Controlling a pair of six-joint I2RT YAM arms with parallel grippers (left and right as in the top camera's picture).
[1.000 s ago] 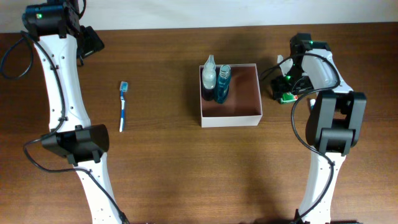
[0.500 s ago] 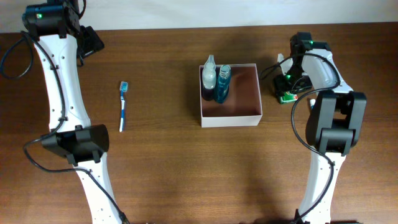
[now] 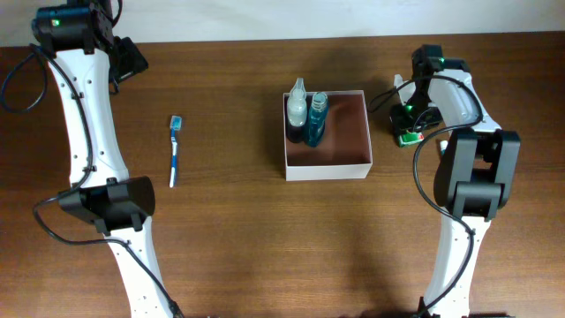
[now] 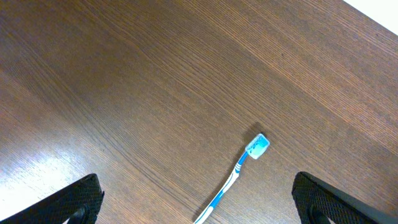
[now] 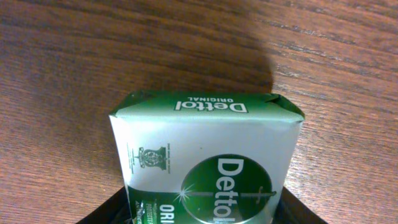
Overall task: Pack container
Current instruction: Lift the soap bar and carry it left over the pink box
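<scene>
The container, a square white-walled box with a pinkish-brown inside, sits mid-table. A clear bottle and a blue bottle lie in its left part. My right gripper is just right of the container, shut on a green and white Dettol soap packet. The packet fills the right wrist view between the fingers. A blue and white toothbrush lies on the table at the left. My left gripper is open and empty at the far left, above the toothbrush.
The brown wooden table also carries a small white item beside the right arm. The two arm bases stand at the front left and front right. The table's far edge runs along the top of the overhead view.
The right gripper and the soap packet have shifted very slightly away from the front edge. The left arm, toothbrush and container have not moved.
</scene>
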